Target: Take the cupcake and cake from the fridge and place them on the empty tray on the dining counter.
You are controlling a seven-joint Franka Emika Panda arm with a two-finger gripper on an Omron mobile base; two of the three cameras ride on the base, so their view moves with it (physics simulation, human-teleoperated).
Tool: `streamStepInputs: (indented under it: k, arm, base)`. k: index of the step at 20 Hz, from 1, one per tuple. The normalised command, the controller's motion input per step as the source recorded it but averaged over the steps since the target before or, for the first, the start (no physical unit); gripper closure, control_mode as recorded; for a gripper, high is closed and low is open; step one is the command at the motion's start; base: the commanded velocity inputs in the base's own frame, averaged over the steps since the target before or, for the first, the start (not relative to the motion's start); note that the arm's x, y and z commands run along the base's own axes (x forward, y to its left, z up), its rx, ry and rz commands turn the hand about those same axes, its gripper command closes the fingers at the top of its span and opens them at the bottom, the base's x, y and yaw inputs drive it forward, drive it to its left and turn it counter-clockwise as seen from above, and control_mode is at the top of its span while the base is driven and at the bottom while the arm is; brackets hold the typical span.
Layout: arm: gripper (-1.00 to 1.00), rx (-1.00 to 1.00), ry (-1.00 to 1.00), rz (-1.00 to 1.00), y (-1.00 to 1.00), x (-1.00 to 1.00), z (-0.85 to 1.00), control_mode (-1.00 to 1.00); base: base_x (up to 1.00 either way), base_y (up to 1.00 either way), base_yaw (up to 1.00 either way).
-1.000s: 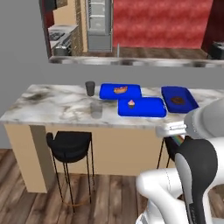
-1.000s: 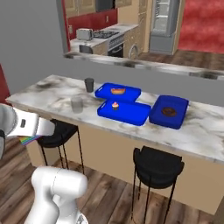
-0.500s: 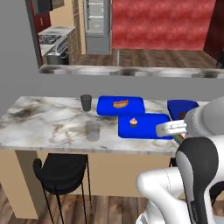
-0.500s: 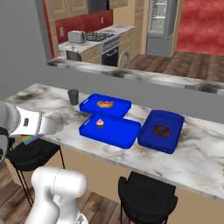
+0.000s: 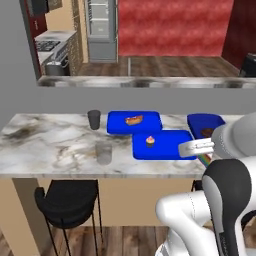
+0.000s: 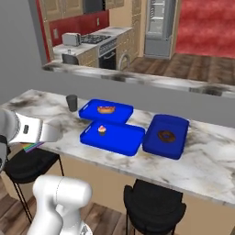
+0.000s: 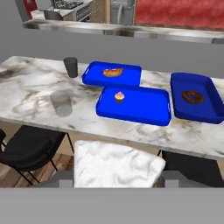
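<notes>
Hand view: fingers (image 7: 114,186) clamped on cake (image 7: 114,164), white top facing camera, slice filling gap between 2 dark tips. Tray (image 7: 148,109) lies ahead and beyond cake, on dining counter (image 7: 30,94), long axis running left-right across view. Cupcake (image 7: 119,97) sits on tray's left half; right half bare. Judgement: move is forward reach over counter edge, drop spot right of cupcake. Fridge (image 5: 101,30) far behind, across kitchen.

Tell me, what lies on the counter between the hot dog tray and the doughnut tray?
Bare marble of the dining counter lies between the hot dog tray and the doughnut tray; the hand view shows it.
</notes>
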Motion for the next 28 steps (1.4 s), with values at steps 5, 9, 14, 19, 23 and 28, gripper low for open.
streamStepInputs:
  k: [5, 9, 14, 19, 23, 28]
  arm:
    - [1.00, 0.00, 0.00, 0.00, 0.00, 0.00, 0.00, 1.00]
    - [1.00, 0.00, 0.00, 0.00, 0.00, 0.00, 0.00, 1.00]
    - [1.00, 0.00, 0.00, 0.00, 0.00, 0.00, 0.00, 1.00]
    - [1.00, 0.00, 0.00, 0.00, 0.00, 0.00, 0.00, 1.00]
    - [1.00, 0.00, 0.00, 0.00, 0.00, 0.00, 0.00, 1.00]
    - [1.00, 0.00, 0.00, 0.00, 0.00, 0.00, 0.00, 1.00]
  base:
    - [1.00, 0.00, -0.30]
    - [1.00, 0.01, -0.26]
    - [1.00, 0.05, -0.23]
    - [1.00, 0.05, -0.21]
    - [1.00, 0.05, -0.20]
    - [1.00, 0.19, -0.10]
